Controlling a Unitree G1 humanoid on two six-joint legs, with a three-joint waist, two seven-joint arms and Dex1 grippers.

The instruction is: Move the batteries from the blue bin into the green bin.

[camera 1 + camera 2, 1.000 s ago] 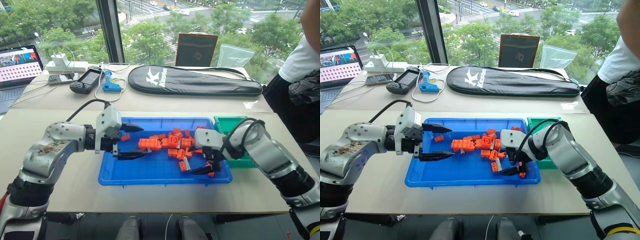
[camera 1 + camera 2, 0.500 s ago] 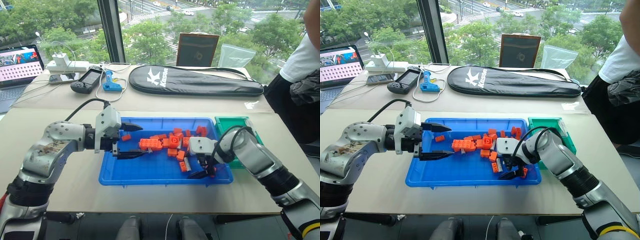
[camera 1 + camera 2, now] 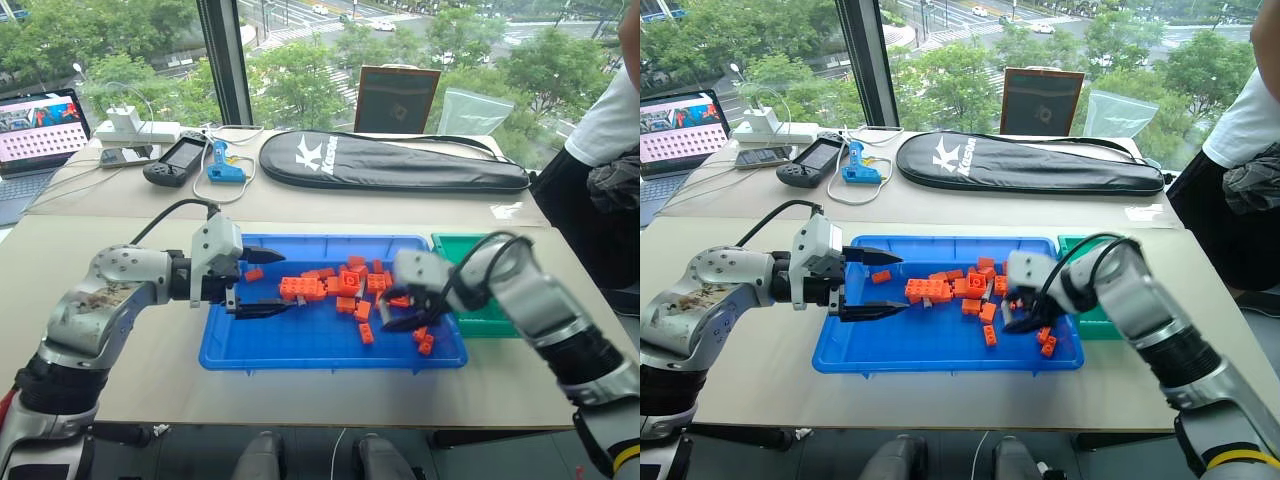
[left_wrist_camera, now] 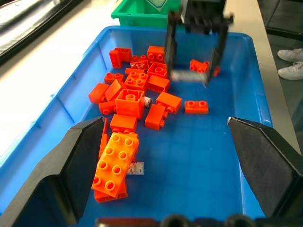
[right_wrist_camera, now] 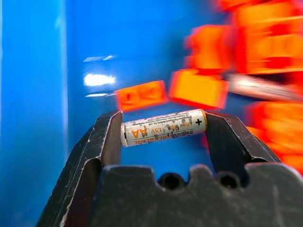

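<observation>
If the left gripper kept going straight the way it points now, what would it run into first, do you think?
Probably the long orange brick between its open fingers, just ahead of the left gripper on the blue bin floor, though depth is hard to judge.

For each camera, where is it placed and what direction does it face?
Head views: on the head, facing forward and down at the blue bin; both arms show.
Left wrist view: on the left wrist, looking along the open left tool across the bin toward the green bin.
Right wrist view: on the right wrist, looking down; the right tool clamps a battery.
Shared: the left wrist view also shows that battery.
</observation>
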